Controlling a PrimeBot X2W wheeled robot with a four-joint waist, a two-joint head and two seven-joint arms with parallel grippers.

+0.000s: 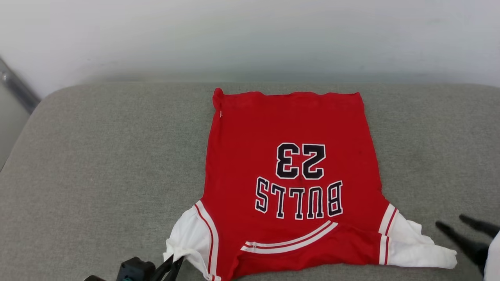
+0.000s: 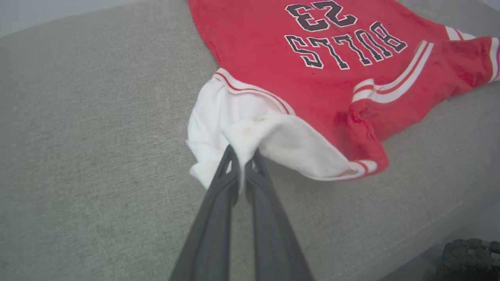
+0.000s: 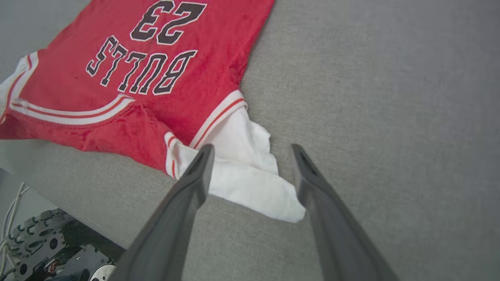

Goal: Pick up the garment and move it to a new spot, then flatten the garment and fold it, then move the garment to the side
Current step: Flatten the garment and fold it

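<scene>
The garment [image 1: 289, 128] is a red jersey with white sleeves and black "BULLS 23" lettering, spread on the grey cushion [image 1: 97, 164] with its collar toward me. My left gripper [image 1: 174, 262] is shut on the bunched white left sleeve [image 2: 250, 132], which rises into the pinch between the dark fingers [image 2: 218, 183]. My right gripper [image 1: 455, 222] stands open just off the right sleeve [image 1: 418, 249]. In the right wrist view its open gripper [image 3: 253, 150] has the white sleeve [image 3: 242, 175] lying flat on the cushion below the spread fingers, not held.
The cushion's front edge [image 2: 410, 238] runs close below the collar. A white wall [image 1: 250, 35] rises behind the cushion. Robot base parts and cables [image 3: 35, 242] show below the front edge. Bare cushion stretches wide to the left [image 1: 78, 156] and right [image 1: 437, 136] of the jersey.
</scene>
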